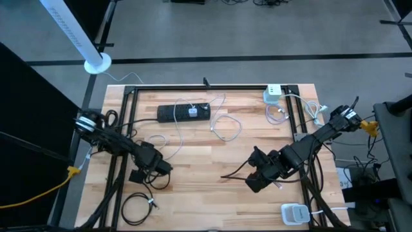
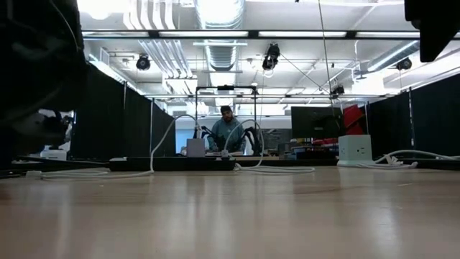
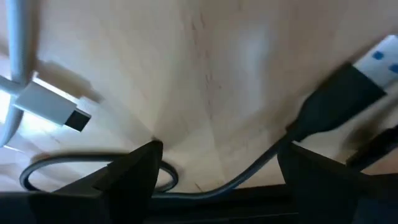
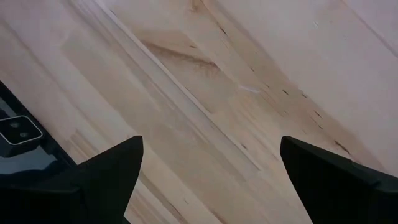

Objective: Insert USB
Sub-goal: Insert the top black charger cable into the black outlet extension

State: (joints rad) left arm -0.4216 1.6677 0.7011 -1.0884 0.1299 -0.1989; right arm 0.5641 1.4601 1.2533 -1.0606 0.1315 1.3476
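Observation:
In the left wrist view a black USB plug with a blue tip lies on the wooden table, and its black cable runs back between my fingers. A white plug on a white cable lies beside it. My left gripper is open and hovers low over the black cable near the table's left side. My right gripper is open over bare wood at the table's right. A black power strip lies flat near the far edge.
White cables loop beside the power strip. A white charger block stands at the far right corner, and another white block lies at the near right. A black cable coil lies near left. A person sits far behind the table.

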